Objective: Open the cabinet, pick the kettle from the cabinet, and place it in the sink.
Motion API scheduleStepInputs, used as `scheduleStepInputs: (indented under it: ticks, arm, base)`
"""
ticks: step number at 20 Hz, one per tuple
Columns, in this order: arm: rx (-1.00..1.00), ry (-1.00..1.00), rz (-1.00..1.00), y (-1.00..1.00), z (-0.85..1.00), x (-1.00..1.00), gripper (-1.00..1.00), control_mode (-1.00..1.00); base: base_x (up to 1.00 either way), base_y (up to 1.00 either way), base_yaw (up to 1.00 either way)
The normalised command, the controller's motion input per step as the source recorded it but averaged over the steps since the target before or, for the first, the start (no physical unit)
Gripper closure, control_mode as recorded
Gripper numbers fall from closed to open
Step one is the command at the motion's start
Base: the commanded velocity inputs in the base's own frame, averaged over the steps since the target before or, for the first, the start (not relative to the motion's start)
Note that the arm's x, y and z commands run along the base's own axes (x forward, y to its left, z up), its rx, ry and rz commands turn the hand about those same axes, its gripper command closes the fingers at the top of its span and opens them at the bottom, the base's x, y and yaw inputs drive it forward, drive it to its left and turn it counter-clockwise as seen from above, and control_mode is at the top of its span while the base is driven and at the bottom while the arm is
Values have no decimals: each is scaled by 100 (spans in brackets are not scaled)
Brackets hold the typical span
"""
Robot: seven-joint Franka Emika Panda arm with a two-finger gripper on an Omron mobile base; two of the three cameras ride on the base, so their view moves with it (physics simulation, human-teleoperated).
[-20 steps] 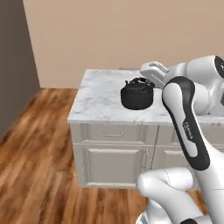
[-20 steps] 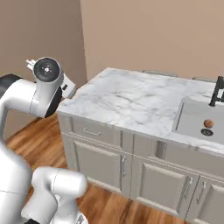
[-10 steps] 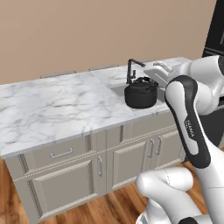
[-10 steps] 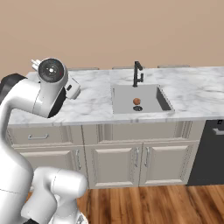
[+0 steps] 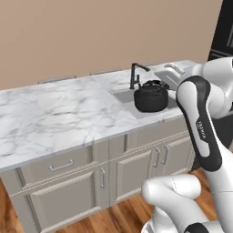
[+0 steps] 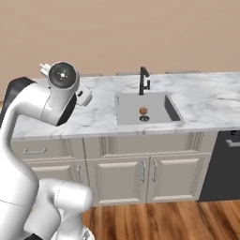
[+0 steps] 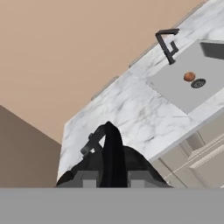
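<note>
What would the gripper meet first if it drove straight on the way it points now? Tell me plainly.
The gripper is shut on the kettle, so the kettle leads. Past it, the line seems to end on the marble counter, short of the sink. Depth is hard to judge.
</note>
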Motion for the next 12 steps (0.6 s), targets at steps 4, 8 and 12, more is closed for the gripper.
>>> scheduleStepInputs:
  ticks: [4, 8, 12]
  arm:
    - [0, 0, 0, 0, 0, 0, 100, 100]
    - [0, 0, 0, 0, 0, 0, 100, 100]
    - [0, 0, 0, 0, 0, 0, 100, 100]
  base:
    - [44, -43, 0]
    - [39, -55, 0]
    - [38, -58, 0]
